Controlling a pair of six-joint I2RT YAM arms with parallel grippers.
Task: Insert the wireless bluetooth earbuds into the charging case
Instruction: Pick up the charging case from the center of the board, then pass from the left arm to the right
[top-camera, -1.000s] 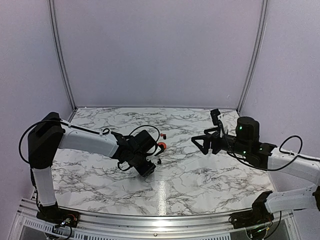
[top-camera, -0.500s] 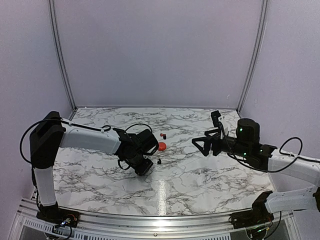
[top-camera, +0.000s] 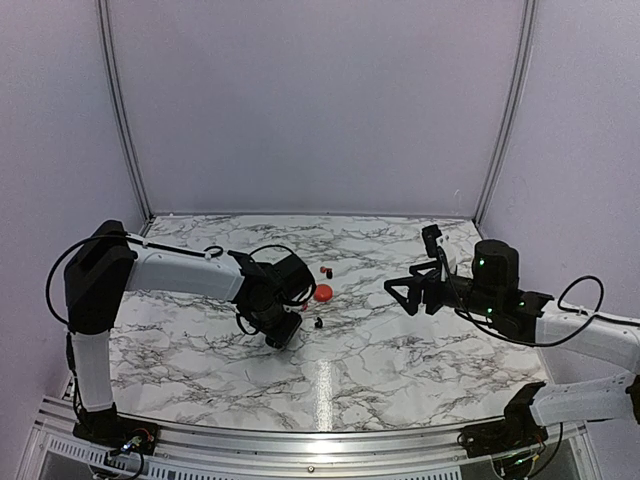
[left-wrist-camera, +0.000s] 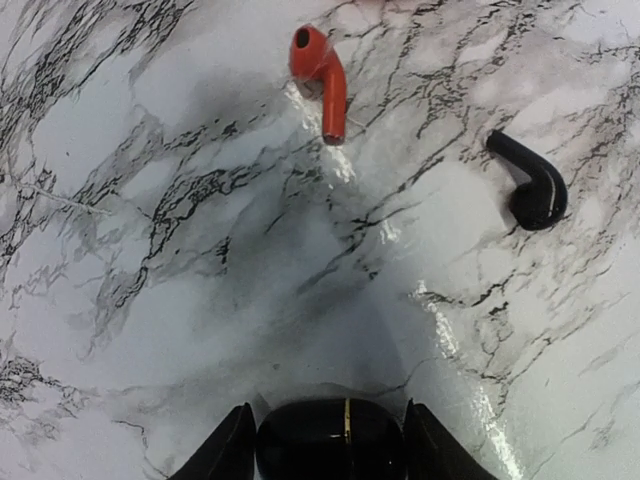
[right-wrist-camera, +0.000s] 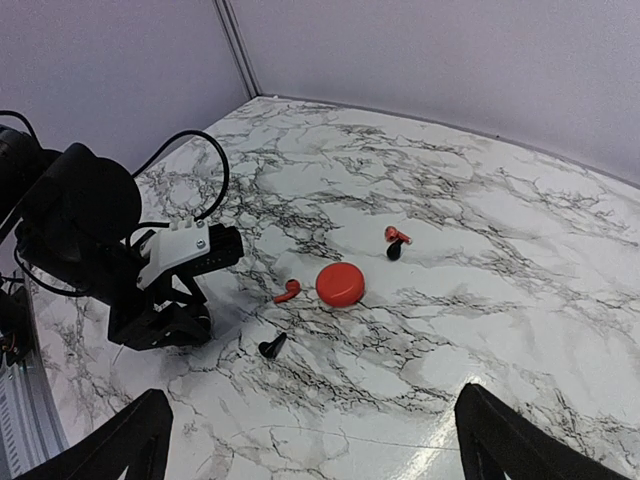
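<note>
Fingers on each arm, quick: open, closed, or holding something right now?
Left fingers: part open around the black case.
Right fingers: open, holding nothing.

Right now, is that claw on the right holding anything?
No, the right claw gapes wide open above the marble, with nothing in it.

A glossy red stemmed earbud (left-wrist-camera: 322, 78) lies flat on the marble worktop (left-wrist-camera: 150, 250), just beside a round red charging case (right-wrist-camera: 341, 284). A black stemmed earbud (left-wrist-camera: 532, 185) lies nearby. Farther back, a second red earbud (right-wrist-camera: 398, 235) and a second black earbud (right-wrist-camera: 393, 252) touch. A glossy black oval case (left-wrist-camera: 333, 455) sits between the left claw's part-open fingers.
</note>
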